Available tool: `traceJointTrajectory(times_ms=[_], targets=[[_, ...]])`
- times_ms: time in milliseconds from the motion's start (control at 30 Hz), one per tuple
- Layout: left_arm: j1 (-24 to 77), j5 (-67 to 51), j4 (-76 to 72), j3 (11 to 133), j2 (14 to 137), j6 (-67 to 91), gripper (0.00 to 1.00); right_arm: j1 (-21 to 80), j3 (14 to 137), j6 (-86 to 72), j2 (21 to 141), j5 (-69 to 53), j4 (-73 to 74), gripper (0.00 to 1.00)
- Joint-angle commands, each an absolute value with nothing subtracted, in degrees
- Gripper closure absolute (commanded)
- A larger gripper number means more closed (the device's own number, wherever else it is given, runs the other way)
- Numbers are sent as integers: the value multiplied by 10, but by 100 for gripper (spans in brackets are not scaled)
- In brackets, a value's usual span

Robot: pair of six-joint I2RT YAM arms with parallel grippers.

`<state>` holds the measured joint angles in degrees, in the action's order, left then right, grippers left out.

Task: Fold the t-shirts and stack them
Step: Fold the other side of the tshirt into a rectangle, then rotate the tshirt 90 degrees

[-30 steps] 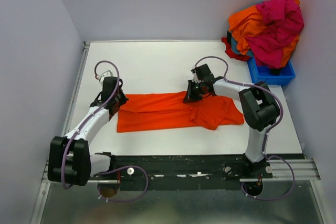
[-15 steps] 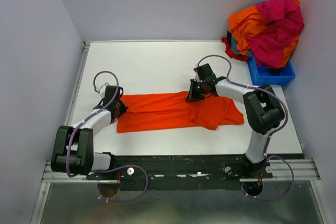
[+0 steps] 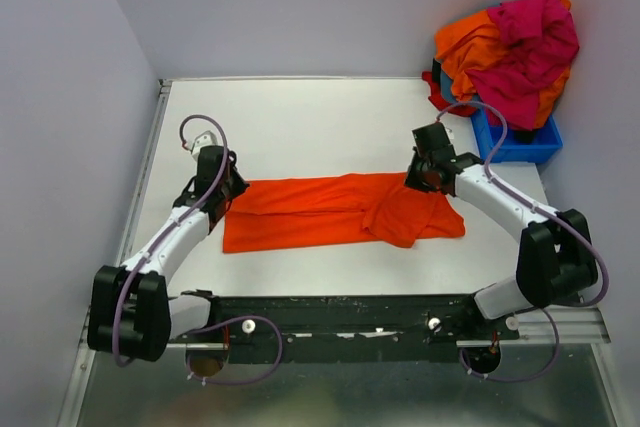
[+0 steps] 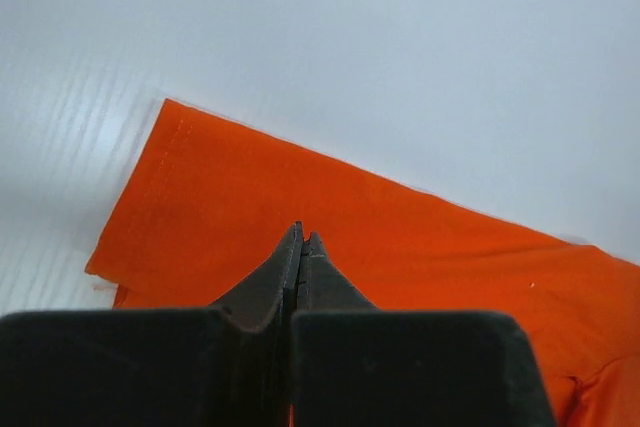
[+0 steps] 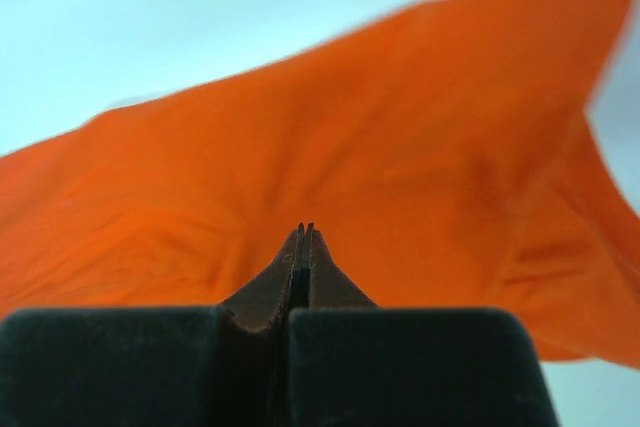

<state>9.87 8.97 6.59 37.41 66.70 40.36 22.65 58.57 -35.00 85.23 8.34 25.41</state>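
Observation:
An orange t-shirt (image 3: 320,212) lies on the white table (image 3: 300,117), folded into a long band, with a looser part bunched at its right end. My left gripper (image 3: 225,190) is at the shirt's upper left corner. In the left wrist view the left gripper (image 4: 303,235) is shut, its tips over the orange cloth (image 4: 420,237). My right gripper (image 3: 418,182) is at the shirt's upper right edge. In the right wrist view the right gripper (image 5: 305,229) is shut above wrinkled orange cloth (image 5: 400,147). No cloth shows between either pair of jaws.
A heap of orange and magenta t-shirts (image 3: 510,42) fills a blue bin (image 3: 520,144) at the back right corner. Grey walls close in the table on the left, back and right. The arm bases stand on a black rail along the near edge.
My right gripper has moved to the right along the shirt's upper edge, from its middle to its right end. My left gripper has stayed at the left end, shifting only slightly.

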Motion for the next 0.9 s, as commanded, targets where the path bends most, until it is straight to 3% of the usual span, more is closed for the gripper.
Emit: traceJointTrajectory(times_ms=[0,567,867], targets=[[105,50,34,388,738,402,100,168,549,-396,848,151,338,99],[107,132,86,439,912,521,100,84,689,-424,1044,103,375,99],[105,171,80,350,841,601,100,76,776,-422,1109,111,409,99]])
